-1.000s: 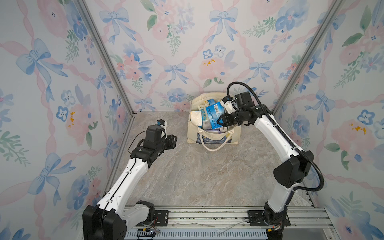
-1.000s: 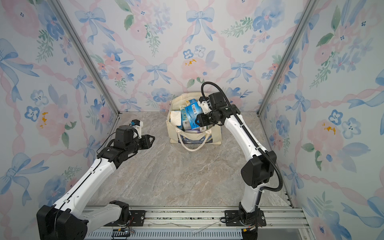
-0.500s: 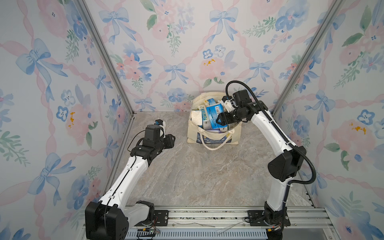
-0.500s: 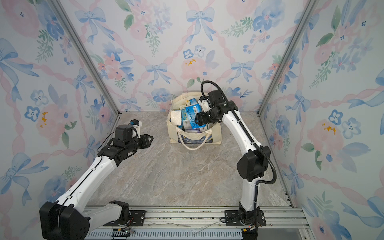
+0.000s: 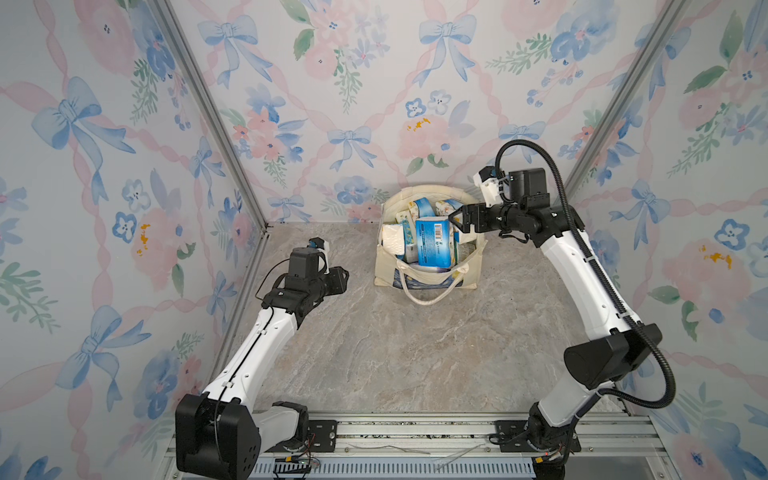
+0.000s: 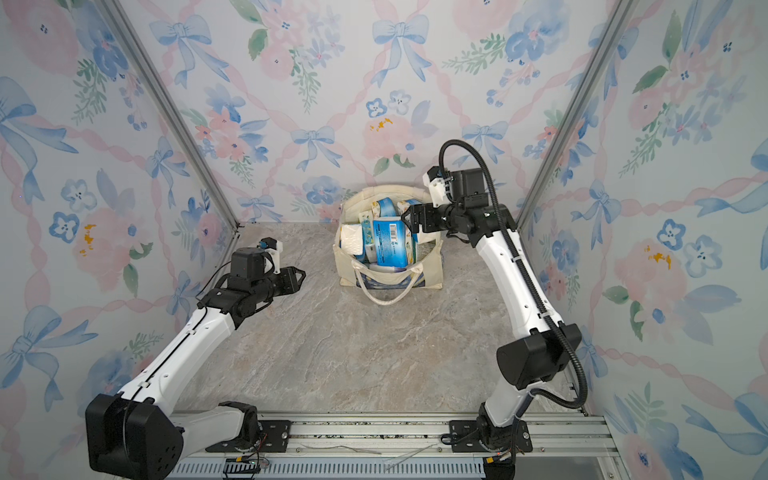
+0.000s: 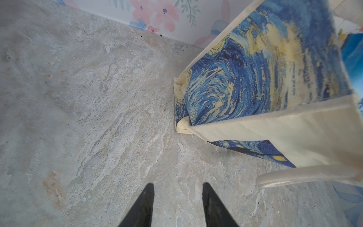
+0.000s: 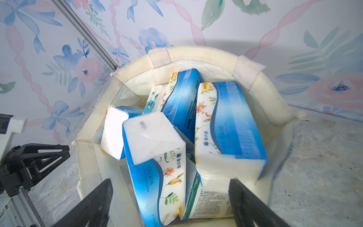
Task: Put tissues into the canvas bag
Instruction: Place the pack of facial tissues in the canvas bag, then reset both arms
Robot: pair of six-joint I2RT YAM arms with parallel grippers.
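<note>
Now R gripper [image 8: 170, 180] wide apart, empty, just over tissues [image 8: 155, 137] in canvas bag [image 8: 275, 102]; L gripper [image 7: 177, 184] part-open, empty.

Bag [image 5: 471, 272]: on the table [image 5: 395, 353], at the back, just before the rear wall [image 5: 374, 124], about midway between the side walls.
Tissue packs [image 5: 432, 243]: all in the bag, crowded against each other.
Handle [image 7: 294, 176]: over the bag's front side, down onto the table.
My right gripper [image 5: 454, 223]: above the bag's right rim, beside the packs.
My left gripper [image 5: 343, 277]: over the table left of the bag, apart from it.
</note>
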